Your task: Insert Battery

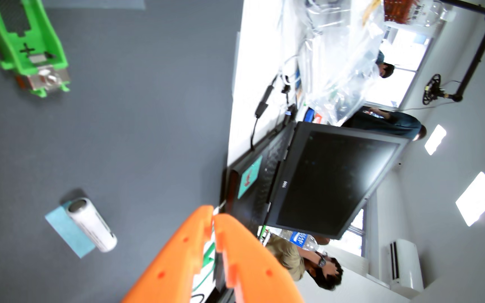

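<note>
Claw [214, 213]: orange tips together, empty.
Battery [92, 225]: lying on surface [148, 116], may roll.
Holder [27, 38]: well apart; misalignment risk.

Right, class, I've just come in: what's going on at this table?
An orange pincer, its tips nearly together and empty, hangs above a grey mat. A white battery lies on a blue patch, untouched. The green holder, marked with a plus, is empty. The battery is not yet picked up.

Two bright orange plastic jaws, smooth tapered shells, notched inner edges, small round dimples on the outer faces
</note>
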Robot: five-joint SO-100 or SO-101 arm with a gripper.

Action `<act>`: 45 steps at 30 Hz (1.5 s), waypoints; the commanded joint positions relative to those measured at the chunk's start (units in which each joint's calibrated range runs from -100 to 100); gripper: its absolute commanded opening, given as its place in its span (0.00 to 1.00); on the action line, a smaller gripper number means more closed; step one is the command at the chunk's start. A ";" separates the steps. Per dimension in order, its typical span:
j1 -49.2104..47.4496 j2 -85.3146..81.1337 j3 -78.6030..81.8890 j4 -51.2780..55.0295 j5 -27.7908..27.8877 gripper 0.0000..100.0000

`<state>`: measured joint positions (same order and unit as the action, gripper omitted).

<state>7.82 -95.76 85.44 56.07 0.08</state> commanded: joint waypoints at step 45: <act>23.23 91.05 -54.24 10.32 16.97 0.13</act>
<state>31.34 -4.41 30.65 66.03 16.22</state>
